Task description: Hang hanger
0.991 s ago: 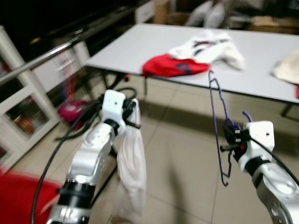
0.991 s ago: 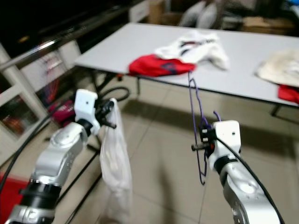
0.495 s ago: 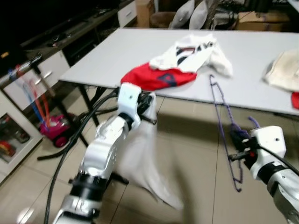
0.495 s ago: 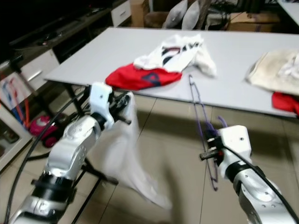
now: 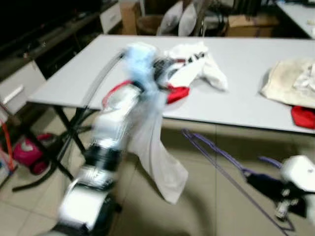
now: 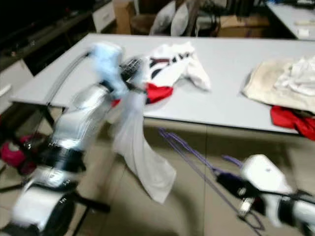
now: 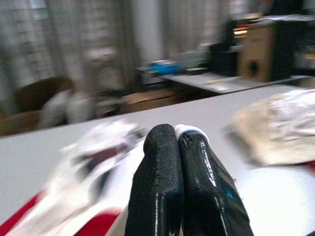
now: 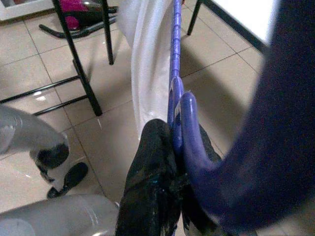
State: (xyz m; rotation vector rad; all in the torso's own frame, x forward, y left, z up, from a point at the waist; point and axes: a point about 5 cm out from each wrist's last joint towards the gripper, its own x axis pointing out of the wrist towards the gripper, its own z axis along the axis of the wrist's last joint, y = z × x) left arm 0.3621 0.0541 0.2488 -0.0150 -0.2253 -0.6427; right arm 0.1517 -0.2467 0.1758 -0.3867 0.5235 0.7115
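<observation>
Your left gripper pinches white cloth by table; right gripper clamps purple hanger.

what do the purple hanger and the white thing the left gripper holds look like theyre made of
Purple hanger: likely thin wire with a glossy plastic coating; its hook looks smooth and shiny in the right wrist view.
White garment: soft thin fabric, matte; it hangs limp in folds from the left gripper. The exact weave is too blurred to tell.
</observation>
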